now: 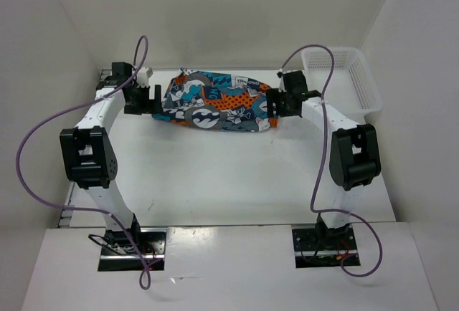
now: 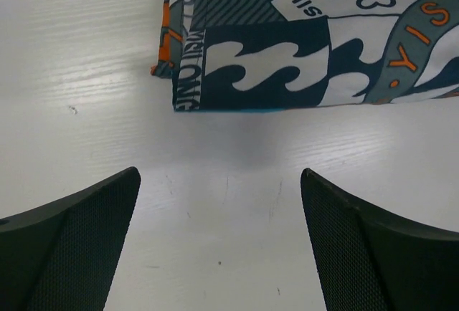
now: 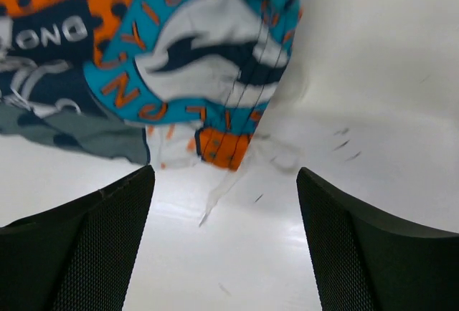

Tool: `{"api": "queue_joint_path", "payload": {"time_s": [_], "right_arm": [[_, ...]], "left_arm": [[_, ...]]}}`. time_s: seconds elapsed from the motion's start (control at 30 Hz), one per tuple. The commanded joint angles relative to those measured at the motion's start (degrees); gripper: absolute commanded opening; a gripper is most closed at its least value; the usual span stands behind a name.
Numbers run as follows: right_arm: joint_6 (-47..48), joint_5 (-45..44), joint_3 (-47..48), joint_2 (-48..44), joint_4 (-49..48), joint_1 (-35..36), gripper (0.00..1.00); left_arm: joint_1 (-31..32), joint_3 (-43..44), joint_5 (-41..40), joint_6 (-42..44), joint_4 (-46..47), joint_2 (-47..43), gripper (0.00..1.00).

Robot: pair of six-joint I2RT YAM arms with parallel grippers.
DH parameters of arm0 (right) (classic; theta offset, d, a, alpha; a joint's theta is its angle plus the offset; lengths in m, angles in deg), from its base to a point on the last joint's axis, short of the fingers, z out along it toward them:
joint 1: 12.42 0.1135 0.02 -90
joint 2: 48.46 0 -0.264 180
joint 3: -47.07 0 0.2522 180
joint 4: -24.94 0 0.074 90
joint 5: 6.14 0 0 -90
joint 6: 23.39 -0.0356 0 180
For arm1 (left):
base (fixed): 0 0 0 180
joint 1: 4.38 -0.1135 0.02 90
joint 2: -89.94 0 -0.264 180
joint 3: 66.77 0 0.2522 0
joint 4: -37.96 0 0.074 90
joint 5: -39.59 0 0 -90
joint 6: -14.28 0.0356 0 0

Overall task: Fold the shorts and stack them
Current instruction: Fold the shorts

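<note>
Two robot arms reach from the near edge across a white table (image 1: pixel 229 182). The left gripper (image 1: pixel 147 99) and right gripper (image 1: pixel 276 103) each have their jaws spread wide and hold nothing. One sits just beside each end of the shorts (image 1: pixel 215 102), which lie between them toward the far side. The shorts look folded into a compact, slightly rumpled bundle with a busy blue, orange, white and grey print. A fold seems done, so the next move likely calls for a fresh grasp on an edge, to fold again or tidy. A white basket (image 1: pixel 351 74) sits at far right.
</note>
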Motion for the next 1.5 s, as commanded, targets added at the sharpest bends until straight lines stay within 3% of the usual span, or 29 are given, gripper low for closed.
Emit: {"api": "queue_joint_path", "payload": {"time_s": [0.0,0.4,0.5,0.6,0.63,0.67,0.7,0.8,0.83,0.9,0.97,1.03,1.13,1.37,1.4,1.43,1.47], "right_arm": [[-6.5,5.0,-4.2,-0.6,-0.7,0.4,0.85],[-14.6,6.8,3.4,12.0,-2.5,0.4,0.82],[-16.6,4.1,4.8,14.9,-2.5,0.4,0.76],[-17.2,3.1,6.1,16.5,-2.5,0.4,0.56],[-17.2,3.1,6.1,16.5,-2.5,0.4,0.48],[-17.2,3.1,6.1,16.5,-2.5,0.4,0.32],[-17.2,3.1,4.9,15.2,-2.5,0.4,0.24],[-15.2,2.4,2.1,12.8,-1.8,0.4,0.03],[-12.9,3.9,1.3,10.7,-1.8,0.4,0.00],[-9.1,7.7,-0.5,8.6,-1.3,0.4,0.00],[-4.2,14.2,-1.4,5.9,0.0,-2.1,0.00],[0.8,18.2,-2.3,3.9,2.1,-3.5,0.00],[5.9,22.6,-3.9,1.8,4.9,-4.0,0.00],[11.4,22.7,-9.6,-4.3,6.3,-4.0,0.00],[11.4,22.7,-10.8,-5.2,6.8,-4.0,0.00],[11.4,23.2,-13.3,-6.1,6.8,-4.0,0.10],[10.7,23.2,-14.6,-7.9,6.8,-4.0,0.21]], "left_arm": [[1.0,5.2,-0.1,0.2,5.0,1.3,0.99],[2.5,5.4,-4.3,0.2,9.3,13.0,0.99],[3.1,4.9,-6.0,0.2,10.5,14.4,0.99],[3.1,4.9,-6.7,0.2,11.0,15.6,0.99],[3.1,4.1,-6.7,0.2,11.8,15.6,0.99],[3.1,4.1,-6.7,0.2,11.8,16.3,0.99],[3.1,3.3,-7.4,0.2,12.3,17.2,0.99],[3.1,2.5,-8.0,0.2,12.8,19.0,0.83],[3.1,2.5,-8.0,0.2,12.8,19.0,0.61],[3.1,2.0,-7.4,0.2,12.8,19.0,0.38],[3.1,-0.9,-7.3,0.2,13.4,16.5,0.09],[3.1,-2.9,-6.7,0.2,13.4,13.9,0.09],[3.1,-6.6,-5.0,0.2,11.9,10.3,0.00],[3.1,-22.7,-2.9,0.2,6.9,-4.3,0.00],[3.6,-24.4,-2.3,0.2,6.9,-6.0,0.06],[3.6,-26.1,-1.7,0.2,6.0,-9.0,0.21],[4.2,-28.2,-1.2,0.2,4.3,-10.1,0.61]]}}
